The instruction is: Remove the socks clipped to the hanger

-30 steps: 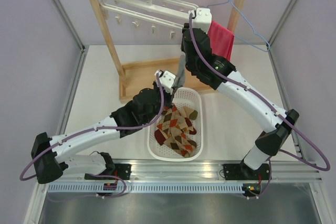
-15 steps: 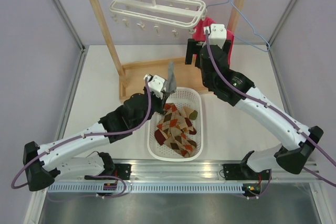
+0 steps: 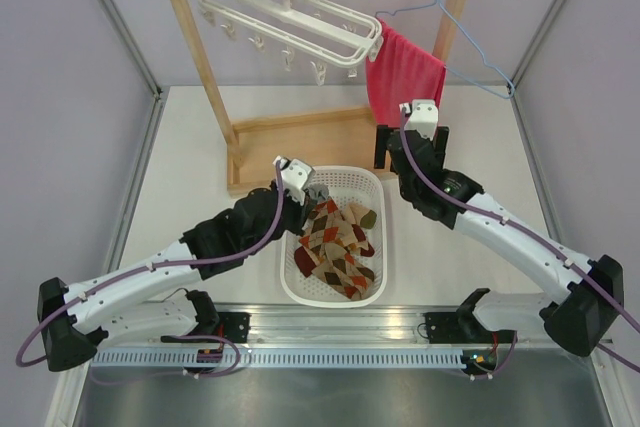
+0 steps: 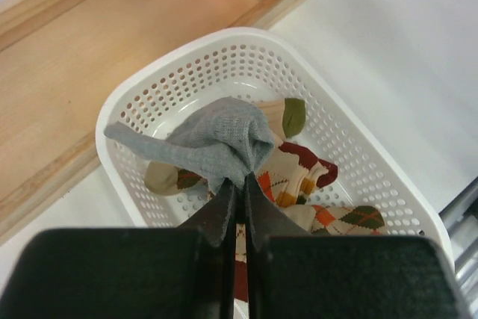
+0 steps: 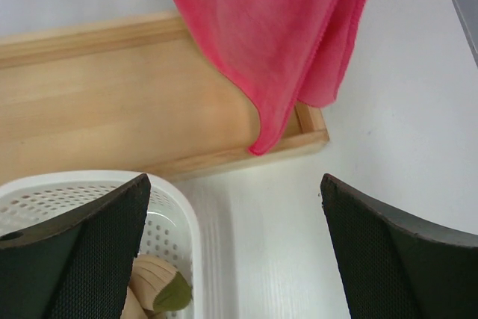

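Note:
The white hanger hangs tilted from the wooden rail, and no sock shows on its clips. My left gripper is shut on a plain grey sock, which droops into the far end of the white basket. Argyle socks lie piled in that basket. My right gripper stands open and empty over the table, just right of the basket's far corner and below the towel.
A pinkish-red towel hangs on a thin blue wire hanger at the rail's right end, its tip reaching the rack's wooden base tray. The rack's uprights stand behind the basket.
My right gripper opened wide and drew back from the hanger down toward the table. My left gripper lowered the grey sock to the basket. The hanger swung back and tilted.

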